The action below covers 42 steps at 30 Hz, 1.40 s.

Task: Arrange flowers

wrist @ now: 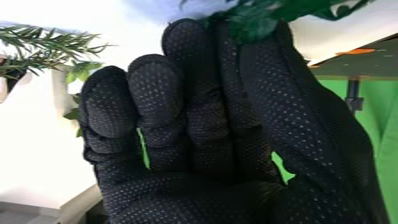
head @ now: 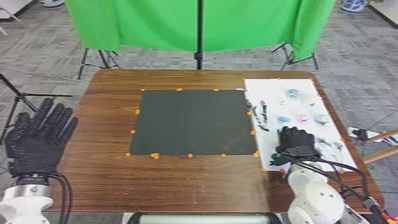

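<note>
Picking out a first stem seems the step in hand; the right hand (head: 298, 142) is near four o'clock of the black mat (head: 191, 122), over the white sheet (head: 266, 92); pale flowers (head: 303, 118) lie at three o'clock; the left hand (head: 37, 142) is open at nine; next, the right hand should lift one stem free; dark green leaves (wrist: 253, 25) overlap its fingertips, contact unclear; any stem behind them is hidden, and the needle-leaved sprig (wrist: 44, 45) is cut off.
</note>
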Available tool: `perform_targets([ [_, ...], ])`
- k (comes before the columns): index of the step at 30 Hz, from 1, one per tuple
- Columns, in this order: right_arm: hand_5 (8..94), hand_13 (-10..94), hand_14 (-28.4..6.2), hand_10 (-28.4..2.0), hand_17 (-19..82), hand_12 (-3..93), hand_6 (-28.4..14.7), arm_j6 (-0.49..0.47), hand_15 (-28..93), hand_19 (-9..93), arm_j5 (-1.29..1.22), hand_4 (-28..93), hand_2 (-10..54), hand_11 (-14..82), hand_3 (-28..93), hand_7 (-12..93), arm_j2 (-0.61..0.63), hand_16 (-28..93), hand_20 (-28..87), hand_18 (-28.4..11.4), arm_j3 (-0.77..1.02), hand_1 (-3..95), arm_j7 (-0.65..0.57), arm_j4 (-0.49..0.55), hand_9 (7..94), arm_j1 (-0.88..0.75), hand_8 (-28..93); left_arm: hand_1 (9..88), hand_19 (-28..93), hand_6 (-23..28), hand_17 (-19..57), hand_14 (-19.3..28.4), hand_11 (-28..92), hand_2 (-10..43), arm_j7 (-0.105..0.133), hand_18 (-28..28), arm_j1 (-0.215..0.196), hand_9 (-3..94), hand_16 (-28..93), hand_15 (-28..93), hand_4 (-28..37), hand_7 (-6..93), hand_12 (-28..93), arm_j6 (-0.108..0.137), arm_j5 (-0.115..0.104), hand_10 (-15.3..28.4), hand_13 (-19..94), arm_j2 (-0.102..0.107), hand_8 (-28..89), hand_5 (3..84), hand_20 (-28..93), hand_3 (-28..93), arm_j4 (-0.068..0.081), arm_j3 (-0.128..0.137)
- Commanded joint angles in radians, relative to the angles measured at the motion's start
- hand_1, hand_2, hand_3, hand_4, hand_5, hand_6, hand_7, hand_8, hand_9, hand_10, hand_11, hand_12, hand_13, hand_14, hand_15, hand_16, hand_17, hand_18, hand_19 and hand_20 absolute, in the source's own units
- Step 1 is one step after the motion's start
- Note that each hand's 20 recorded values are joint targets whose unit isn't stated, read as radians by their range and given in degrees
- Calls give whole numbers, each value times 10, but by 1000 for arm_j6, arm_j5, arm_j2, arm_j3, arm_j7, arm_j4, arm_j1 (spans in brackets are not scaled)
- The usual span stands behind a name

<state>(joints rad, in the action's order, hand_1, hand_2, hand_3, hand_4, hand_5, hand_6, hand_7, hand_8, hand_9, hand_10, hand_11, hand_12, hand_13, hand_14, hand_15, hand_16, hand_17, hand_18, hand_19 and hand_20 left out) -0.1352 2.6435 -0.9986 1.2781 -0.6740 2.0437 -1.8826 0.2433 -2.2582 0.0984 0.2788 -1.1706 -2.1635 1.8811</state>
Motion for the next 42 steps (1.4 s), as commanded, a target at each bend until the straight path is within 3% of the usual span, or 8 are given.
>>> perform_targets([
  [1, 823, 763, -61, -107, 411, 499, -14, 39, 479, 876, -54, -282, -95, 140, 628, 348, 24, 516, 368, -247, 44, 695, -31, 35, 896, -117, 169, 261, 166, 56, 2, 98, 118, 129, 20, 89, -34, 353, -66, 162, -283, 79, 71, -5, -31, 118, 262, -25, -91, 400, 119, 718, -4, 41],
  [13, 812, 794, -50, -103, 424, 490, -11, 224, 427, 874, -75, -283, -95, 109, 657, 372, 41, 545, 369, -255, 22, 688, -44, 162, 919, 4, 186, 262, 165, 57, 2, 99, 114, 126, 26, 89, -45, 355, -65, 161, -283, 75, 73, -12, -36, 120, 265, -25, -90, 399, 119, 717, -7, 59],
  [19, 808, 795, -51, -102, 424, 493, -13, 239, 428, 876, -92, -283, -95, 112, 676, 379, -28, 552, 371, -257, -139, 677, 1, 69, 918, 232, 183, 262, 163, 57, 2, 99, 114, 126, 17, 89, -30, 355, -64, 159, -283, 76, 74, -12, -70, 120, 265, -26, -89, 399, 119, 716, 13, 46],
  [38, 802, 783, -68, -104, 422, 510, -8, 19, 467, 891, -118, -282, -95, 130, 746, 393, -465, 550, 366, -265, -475, 640, 146, -363, 915, 604, 204, 259, 158, 52, 4, 93, 110, 125, 28, 89, 21, 356, -64, 147, -283, 76, 74, 15, -65, 115, 269, 26, -90, 395, 119, 714, 34, -15],
  [39, 803, 782, -68, -105, 422, 510, -8, 160, 468, 892, -243, -281, -95, 130, 749, 392, -174, 550, 366, -265, -857, 639, -261, -22, 916, 699, 205, 259, 158, 52, 4, 93, 110, 125, 104, 89, -361, 356, -64, 147, -283, 76, 74, -187, -70, 114, 270, -88, -90, 394, 119, 714, -162, 99],
  [40, 803, 781, -69, -106, 422, 510, -9, 209, 469, 893, -263, -281, -95, 131, 751, 392, -148, 551, 366, -266, -1001, 638, -381, 12, 916, 782, 206, 259, 157, 51, 5, 92, 110, 125, 106, 89, -439, 356, -64, 146, -283, 75, 74, -258, -67, 113, 271, -133, -90, 394, 119, 714, -180, 126],
  [41, 806, 780, -70, -107, 421, 512, -10, 277, 470, 894, -273, -281, -95, 131, 756, 389, -150, 550, 366, -268, -1160, 637, -494, 12, 916, 879, 208, 259, 156, 50, 5, 91, 109, 125, 93, 89, -484, 356, -64, 144, -283, 75, 74, -328, -63, 113, 272, -176, -90, 393, 119, 714, -170, 149],
  [42, 808, 779, -72, -109, 421, 514, -12, 156, 473, 895, -228, -281, -95, 131, 763, 384, -253, 550, 365, -267, -887, 635, -224, -161, 916, 716, 211, 259, 156, 50, 6, 90, 109, 125, 58, 88, -259, 356, -64, 143, -283, 75, 74, -161, -68, 111, 272, -67, -90, 393, 118, 713, -89, 79],
])
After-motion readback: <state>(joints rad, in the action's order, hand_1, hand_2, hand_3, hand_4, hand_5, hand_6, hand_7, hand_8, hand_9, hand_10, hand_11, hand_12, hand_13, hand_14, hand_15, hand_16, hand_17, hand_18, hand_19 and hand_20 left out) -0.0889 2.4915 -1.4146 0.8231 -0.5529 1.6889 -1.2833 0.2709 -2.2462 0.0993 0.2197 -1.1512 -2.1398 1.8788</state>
